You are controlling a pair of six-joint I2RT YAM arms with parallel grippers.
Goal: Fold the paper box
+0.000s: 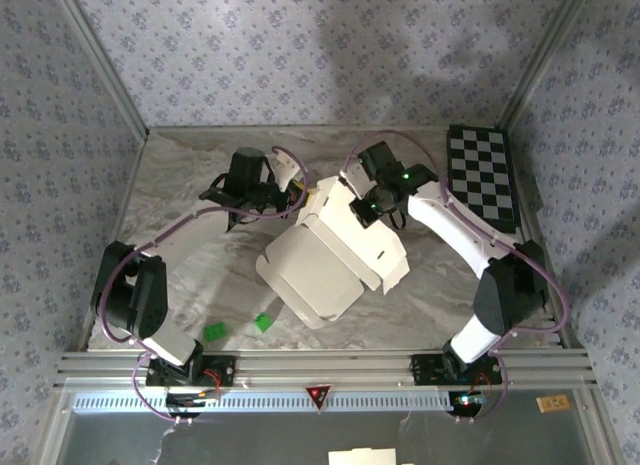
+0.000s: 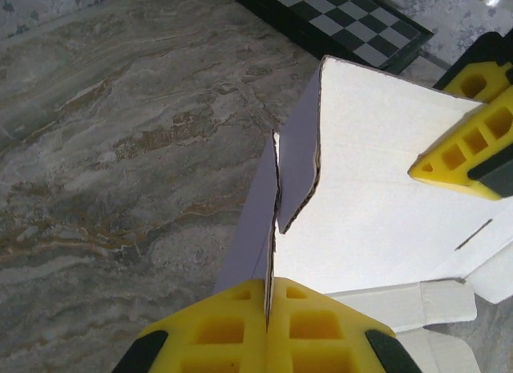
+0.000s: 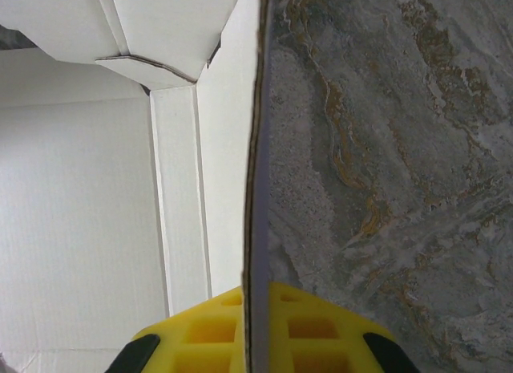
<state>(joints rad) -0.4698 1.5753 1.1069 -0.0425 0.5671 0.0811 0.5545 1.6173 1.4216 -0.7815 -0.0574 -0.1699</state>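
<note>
The paper box (image 1: 330, 255), white cardboard partly folded with flaps raised, sits mid-table, held up at its far end by both arms. My left gripper (image 1: 288, 197) is shut on an upright wall edge at the box's far-left corner; its yellow fingers (image 2: 232, 329) pinch the thin cardboard wall (image 2: 268, 220). My right gripper (image 1: 365, 207) is shut on the box's far-right wall; in the right wrist view that wall (image 3: 255, 188) runs edge-on between the yellow fingers (image 3: 313, 333), with the white inside of the box (image 3: 80, 229) to the left. The right gripper's yellow finger (image 2: 469, 152) shows across the box.
A black-and-white checkerboard (image 1: 483, 175) lies at the back right. Two small green bits (image 1: 215, 332) (image 1: 264, 322) rest on the marble table (image 1: 190, 185) near the front left. Patterned walls enclose the table on three sides.
</note>
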